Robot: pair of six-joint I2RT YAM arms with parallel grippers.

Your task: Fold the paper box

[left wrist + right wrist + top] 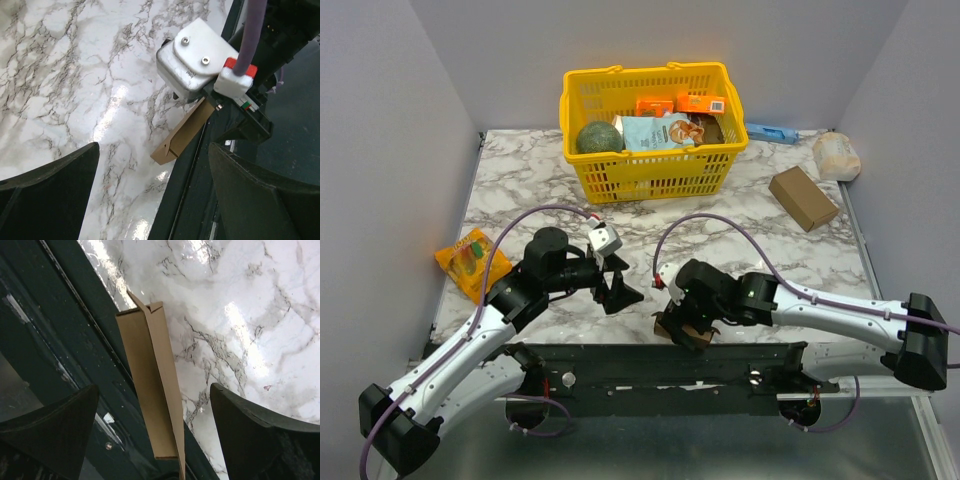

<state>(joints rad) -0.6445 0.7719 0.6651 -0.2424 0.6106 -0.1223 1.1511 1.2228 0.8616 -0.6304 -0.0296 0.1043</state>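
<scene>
The marble tabletop (520, 190) carries a yellow basket (650, 178) at its far side. At the near edge, where the marble meets the dark mounting plate (650, 365), the paper box (150, 390) sits between the spread fingers of the right pincer (154, 385), apparently touching neither. The left pincer (154, 145), also spread wide and empty, hovers just beside the box.

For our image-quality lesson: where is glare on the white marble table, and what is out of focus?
Left wrist view: glare on the white marble table, left gripper's dark fingers soft. Right wrist view: glare on marble beside the thin brown cardboard paper box, right gripper's fingers blurred. Top view: even light, reasonably sharp.
</scene>
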